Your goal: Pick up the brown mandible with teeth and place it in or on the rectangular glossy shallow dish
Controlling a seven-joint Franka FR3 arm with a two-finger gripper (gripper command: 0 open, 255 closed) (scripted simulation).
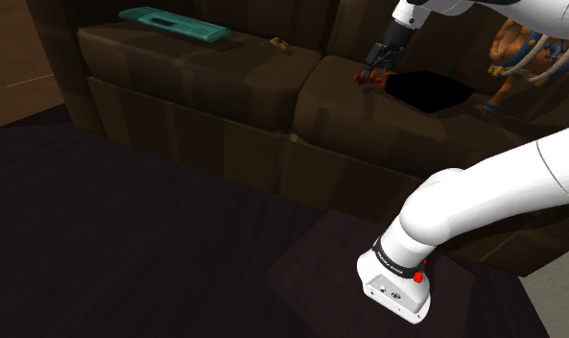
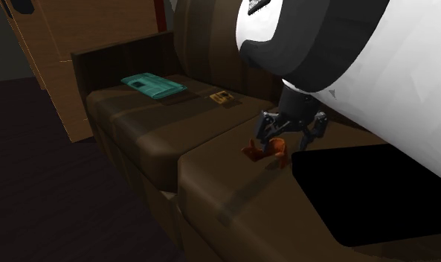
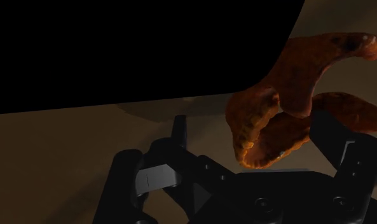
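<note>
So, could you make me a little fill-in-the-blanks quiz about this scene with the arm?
1. The black two-finger gripper hangs over the orange-brown toothed jawbone with its fingers ____.
2. The jawbone lies beside the flat rectangular dish, which looks pure ____.
3. Both rest on a dark brown ____ (four letters), where a teal flat slab also lies.

Missing words: open; black; sofa.

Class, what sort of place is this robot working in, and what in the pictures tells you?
Probably a living room in a house: a long brown sofa with separate seat cushions, a dark floor in front of it, and a wooden panel at its far end.
</note>
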